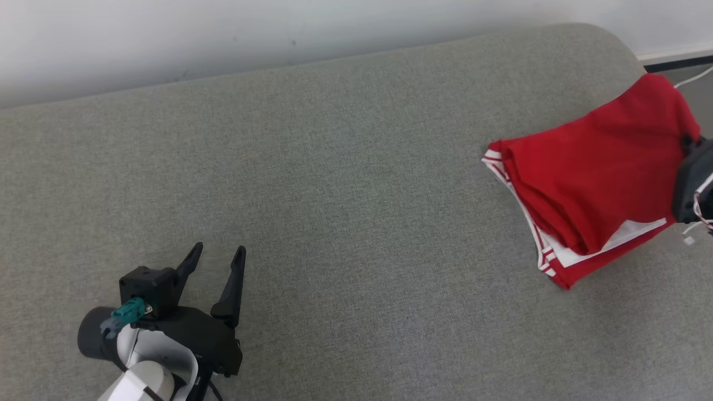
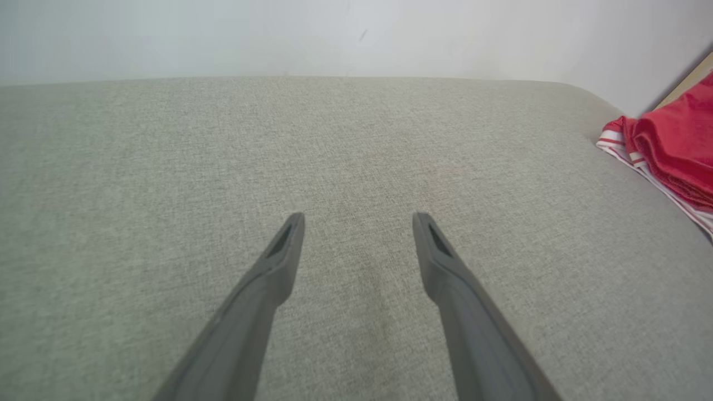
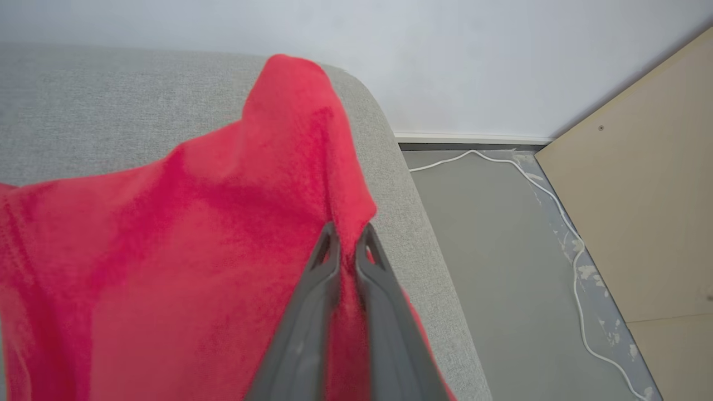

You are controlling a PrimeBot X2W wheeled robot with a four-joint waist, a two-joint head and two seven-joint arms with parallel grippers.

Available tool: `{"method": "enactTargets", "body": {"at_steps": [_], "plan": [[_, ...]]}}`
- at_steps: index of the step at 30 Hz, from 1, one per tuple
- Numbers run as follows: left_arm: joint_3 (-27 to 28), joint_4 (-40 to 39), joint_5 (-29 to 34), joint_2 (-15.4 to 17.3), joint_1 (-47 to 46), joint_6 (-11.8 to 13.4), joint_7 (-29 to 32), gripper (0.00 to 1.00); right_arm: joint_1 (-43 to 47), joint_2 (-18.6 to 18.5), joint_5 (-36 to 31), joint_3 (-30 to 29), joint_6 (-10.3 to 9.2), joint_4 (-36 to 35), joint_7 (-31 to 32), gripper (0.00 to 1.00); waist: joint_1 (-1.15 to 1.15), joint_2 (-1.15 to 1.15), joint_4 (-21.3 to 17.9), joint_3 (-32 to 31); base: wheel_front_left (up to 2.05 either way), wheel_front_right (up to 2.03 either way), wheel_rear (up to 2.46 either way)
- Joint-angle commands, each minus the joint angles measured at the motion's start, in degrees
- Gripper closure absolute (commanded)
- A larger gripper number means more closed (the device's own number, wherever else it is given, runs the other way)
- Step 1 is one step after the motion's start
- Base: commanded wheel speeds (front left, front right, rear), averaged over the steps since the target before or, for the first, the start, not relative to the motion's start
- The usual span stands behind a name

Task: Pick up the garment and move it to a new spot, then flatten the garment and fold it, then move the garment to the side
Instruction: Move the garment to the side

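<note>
My right pincer (image 3: pixel 348 236) pinches the folded red garment (image 1: pixel 601 172) by its right edge, far right on the grey cushion (image 1: pixel 334 167). My left pincer (image 1: pixel 219 252) stands spread, near left.

Splayed left claw (image 2: pixel 358 217) over grey cushion (image 2: pixel 167 156)

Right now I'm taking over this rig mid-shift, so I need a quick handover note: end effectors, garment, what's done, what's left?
Left end effector: open, holding nothing, over the grey cushion.
Right end effector: shut on an edge of the red garment, with that edge raised.
Garment: folded in layers, near the cushion's right end.
Done: folding, apparently.
Left: set it down at the side, then release.
</note>
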Motion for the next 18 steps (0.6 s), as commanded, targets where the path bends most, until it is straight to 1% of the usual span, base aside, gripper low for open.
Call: {"method": "enactTargets", "body": {"at_steps": [1,5,9,16,17,18], "plan": [[-0.12,-0.34,0.46,0.68,-0.77,-0.03,0.24,0.00,-0.80,-1.24,-0.90,-0.50,-0.11,0.62,-0.93,1.00,0.00,-0.01,-0.34,1.06,0.00,0.00,0.00],[-0.31,-1.31,0.77,1.21,-1.52,0.21,0.92,0.00,-0.94,-2.80,-1.45,-0.95,-0.12,2.64,-2.77,1.00,0.00,-0.01,-0.05,1.93,0.00,0.00,0.00],[-0.30,-2.50,0.95,2.10,-1.57,0.42,1.55,0.00,-2.28,-3.82,-2.09,-2.73,-0.12,4.23,-5.07,1.00,0.00,-0.01,0.16,2.68,0.00,0.00,0.00],[-0.73,-3.32,1.11,2.56,-1.98,0.67,2.11,0.00,-2.97,-3.61,-4.58,-4.21,-0.12,6.75,-6.68,1.00,0.00,-0.01,0.61,3.25,0.00,0.00,0.00],[-0.79,-3.39,1.14,2.55,-2.01,0.74,2.16,0.00,-3.03,-3.60,-4.65,-4.55,-0.12,7.18,-6.93,0.61,0.00,-0.01,0.69,3.31,0.00,0.00,0.00],[-0.85,-3.44,1.18,2.54,-2.02,0.78,2.20,0.00,-3.04,-3.30,-4.64,-4.85,-0.11,7.48,-7.07,0.48,0.00,-0.01,0.78,3.36,0.00,0.00,0.00]]}}
